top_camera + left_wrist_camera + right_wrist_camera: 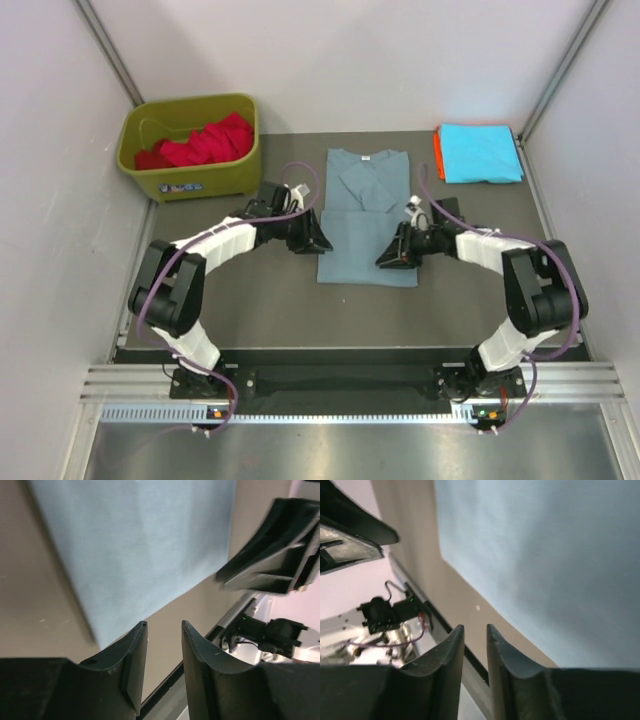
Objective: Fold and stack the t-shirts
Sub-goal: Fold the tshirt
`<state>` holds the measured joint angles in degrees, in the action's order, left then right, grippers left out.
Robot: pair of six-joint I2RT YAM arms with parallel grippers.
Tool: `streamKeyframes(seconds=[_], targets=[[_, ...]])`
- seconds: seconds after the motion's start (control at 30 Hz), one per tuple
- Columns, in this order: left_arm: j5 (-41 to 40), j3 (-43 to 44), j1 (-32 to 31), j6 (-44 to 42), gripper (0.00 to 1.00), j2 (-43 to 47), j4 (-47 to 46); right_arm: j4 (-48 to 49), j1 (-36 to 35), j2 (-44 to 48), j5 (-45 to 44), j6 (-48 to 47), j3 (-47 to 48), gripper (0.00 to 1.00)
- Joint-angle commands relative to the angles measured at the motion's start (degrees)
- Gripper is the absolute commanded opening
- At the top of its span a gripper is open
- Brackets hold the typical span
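From the top external view, a dusty grey-blue cotton t-shirt (366, 225) is seen lying flat at the middle of the dark table mat (270, 295). Its sleeves are already turned in, so a long rectangle is formed with the collar at the far end. The left gripper (318, 240) is held at its left edge and the right gripper (388, 257) over it, well in from its right edge, both near the lower half. A folded bright cyan t-shirt (480, 152) is stacked on an orange one (439, 158) at the far right. Crumpled red t-shirts (205, 140) are left in the olive-green plastic bin (190, 180) at the far left. The step in hand is judged to be the lengthwise fold of the grey-blue shirt.

In the left wrist view, what the top view cannot settle is shown: the left gripper's (164, 625) fingers are held apart above the mat, just beside the shirt's (145, 545) near corner, with nothing clamped.

In the right wrist view, the right gripper's (474, 627) fingers are separated by a narrow gap, again empty, and the cloth (545, 555) is seen off to one side, untouched.

For the next move, both grippers probably need to be lowered onto the hem corners. The corners would be pinched together and carried evenly toward the collar.
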<state>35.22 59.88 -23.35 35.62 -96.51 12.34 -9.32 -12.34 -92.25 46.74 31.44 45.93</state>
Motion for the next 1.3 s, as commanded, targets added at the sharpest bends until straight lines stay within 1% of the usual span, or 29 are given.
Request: streamKeyframes(seconds=[0.0, 0.03, 0.07, 0.2, 0.33, 0.4, 0.47, 0.5, 0.53, 0.57, 0.6, 0.63, 0.7, 0.73, 0.77, 0.83, 0.87, 0.9, 0.93, 0.97, 1.0, 1.03, 1.07, 1.1, 1.13, 1.17, 1.2, 1.23, 1.27], targets=[[2.47, -3.18, -1.34, 6.73, 0.38, -2.18, -9.58, 14.20, -5.57, -4.86, 3.18, 9.85, 0.65, 0.22], [2.66, -3.71, -1.78, 7.01, 0.38, -3.67, -10.66, 15.37, -6.37, -7.13, 3.09, 11.69, 0.74, 0.19], [2.40, -3.80, -1.96, 7.01, 0.38, -4.29, -11.19, 16.00, -7.77, -8.20, 3.18, 12.06, 1.09, 0.12], [1.43, -4.24, -1.96, 6.31, 0.38, -6.94, -11.72, 16.53, -8.14, -11.72, 2.48, 10.66, 0.48, 0.09], [-0.24, -8.19, -1.43, 4.73, 0.38, -8.69, -11.90, 14.86, -4.99, -11.47, 1.51, 6.36, -3.21, 0.10], [-1.21, -9.60, -1.34, 3.24, 0.38, -8.61, -11.37, 12.41, -1.91, -10.41, 0.90, 3.91, -5.49, 0.12], [-1.82, -11.71, -0.82, 2.36, 0.37, -7.38, -9.89, 6.10, 1.15, -7.52, -0.85, 1.36, -6.55, 0.15], [-2.26, -12.32, -0.64, 1.83, 0.37, -6.51, -9.18, 3.55, 2.13, -5.94, -1.91, -1.44, -7.17, 0.15], [-2.61, -13.37, -0.38, 1.56, 0.37, -4.06, -8.48, 1.43, 3.10, -2.10, -2.96, -2.69, -7.43, 0.18], [-2.96, -13.82, -0.29, 1.04, 0.37, -2.47, -6.47, -2.94, 4.68, 0.03, -4.97, -3.66, -7.96, 0.19], [-3.84, -14.08, -0.29, 0.77, 0.38, -0.80, -5.41, -4.72, 5.47, 2.40, -6.12, -5.23, -8.14, 0.23], [-4.19, -14.35, -0.29, 0.60, 0.38, 2.96, -4.44, -6.74, 6.18, 7.12, -7.35, -5.68, -8.23, 0.27], [-5.33, -14.52, -0.29, 1.56, 0.41, 6.84, -1.46, -10.52, 7.94, 11.63, -9.56, -6.21, -8.66, 0.32], [-5.95, -14.70, -0.29, 2.26, 0.43, 10.25, -0.83, -11.59, 8.38, 15.48, -10.35, -5.87, -8.84, 0.38], [-6.22, -14.96, -0.29, 4.44, 0.43, 11.85, -0.65, -12.20, 8.99, 17.26, -12.01, -5.43, -9.63, 0.41], [-7.27, -16.54, -0.29, 7.61, 0.48, 16.34, -1.78, -12.39, 9.52, 22.10, -12.72, -2.88, -10.77, 0.46], [-7.62, -17.33, -0.29, 11.54, 0.50, 17.66, -2.75, -12.39, 10.13, 23.59, -14.47, -2.09, -11.99, 0.50], [-8.06, -18.12, -0.29, 13.67, 0.52, 18.89, -4.06, -12.39, 10.58, 25.08, -15.27, -0.26, -12.62, 0.51], [-8.15, -19.96, -0.29, 15.95, 0.56, 20.38, -7.21, -12.04, 10.93, 27.71, -15.71, 0.46, -13.40, 0.55], [-8.41, -21.02, -0.29, 21.20, 0.57, 20.92, -9.42, -11.77, 11.63, 28.87, -15.89, 1.33, -14.89, 0.57], [-8.68, -22.16, -0.29, 23.95, 0.57, 21.45, -11.44, -11.34, 11.81, 30.10, -16.07, 3.00, -15.60, 0.58], [-9.20, -24.87, -0.81, 26.58, 0.57, 22.32, -16.51, -10.55, 11.90, 32.37, -16.59, 4.06, -16.48, 0.59], [-11.21, -26.46, -1.25, 31.92, 0.58, 22.85, -18.56, -9.67, 11.90, 33.61, -17.20, 5.28, -18.84, 0.61], [-12.62, -28.13, -1.60, 34.76, 0.58, 23.47, -20.41, -8.18, 11.90, 34.84, -17.30, 8.86, -20.34, 0.62], [-13.94, -31.80, -3.00, 37.39, 0.57, 24.78, -22.95, -6.86, 11.90, 37.55, -17.47, 10.99, -22.01, 0.62], [-17.61, -33.75, -3.80, 42.64, 0.56, 25.49, -27.67, -3.11, 11.90, 38.88, -17.73, 13.27, -25.85, 0.61], [-19.38, -35.51, -4.76, 44.78, 0.56, 25.93, -30.33, -0.90, 11.90, 40.46, -18.00, 17.73, -27.98, 0.60], [-21.49, -37.62, -6.69, 46.11, 0.55, 26.46, -31.66, 0.95, 11.90, 42.22, -18.09, 19.43, -29.83, 0.59], [-23.16, -37.73, -7.66, 46.12, 0.54, 26.55, -31.41, 3.50, 11.72, 42.41, -18.26, 20.58, -32.37, 0.59]])
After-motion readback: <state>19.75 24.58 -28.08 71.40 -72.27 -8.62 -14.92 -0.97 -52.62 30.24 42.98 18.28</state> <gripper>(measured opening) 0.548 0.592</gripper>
